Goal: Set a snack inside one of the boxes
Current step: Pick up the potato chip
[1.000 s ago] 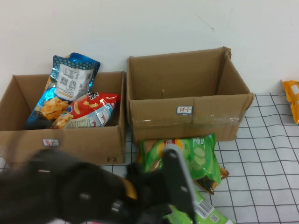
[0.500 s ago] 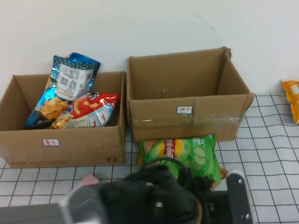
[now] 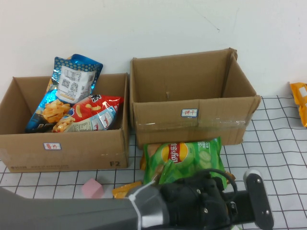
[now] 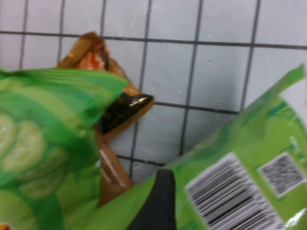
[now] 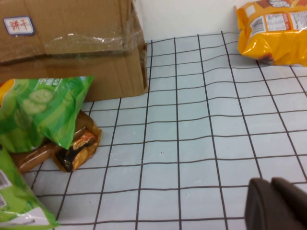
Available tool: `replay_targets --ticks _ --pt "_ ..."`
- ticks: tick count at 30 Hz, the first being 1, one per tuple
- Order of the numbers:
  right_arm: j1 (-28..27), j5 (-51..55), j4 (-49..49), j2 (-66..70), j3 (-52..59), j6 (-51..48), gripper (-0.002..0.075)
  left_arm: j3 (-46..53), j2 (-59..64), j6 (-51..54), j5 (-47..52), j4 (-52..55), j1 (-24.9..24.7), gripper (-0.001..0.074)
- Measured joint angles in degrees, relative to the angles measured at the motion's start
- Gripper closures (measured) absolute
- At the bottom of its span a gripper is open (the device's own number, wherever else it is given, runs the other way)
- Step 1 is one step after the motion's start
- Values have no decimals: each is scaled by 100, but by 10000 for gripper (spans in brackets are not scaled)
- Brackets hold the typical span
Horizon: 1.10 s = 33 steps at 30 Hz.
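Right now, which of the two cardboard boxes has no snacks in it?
The taller box on the robot's right shows no snacks inside; the lower left box already holds blue and red snack bags.

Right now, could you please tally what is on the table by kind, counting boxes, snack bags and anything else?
Cardboard boxes: 2 (left box, right box)
Snack bags inside the left box: 2 (blue bag, red bag)
Snack bags on the table: 5 (two green, two orange, one brown)
Pink block: 1
Total: 10
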Motion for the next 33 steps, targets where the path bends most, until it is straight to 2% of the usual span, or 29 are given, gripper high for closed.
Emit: replay_targets --ticks 6,18,24,26,29,33 --pt "0 0 9 0 0 0 727 -70 67 0 24 -101 -139 41" --pt "0 0 22 -10 0 0 727 -290 686 -22 67 -110 -23 41" --pt "0 0 22 -10 0 0 727 -507 846 -195 495 7 -12 48" --pt "0 0 22 -10 0 0 727 -561 868 -345 657 62 -12 92" --pt "0 0 33 -10 0 0 727 -602 865 -614 897 193 -12 237" --pt "0 0 33 -10 0 0 727 -636 865 -780 1181 308 -12 524"
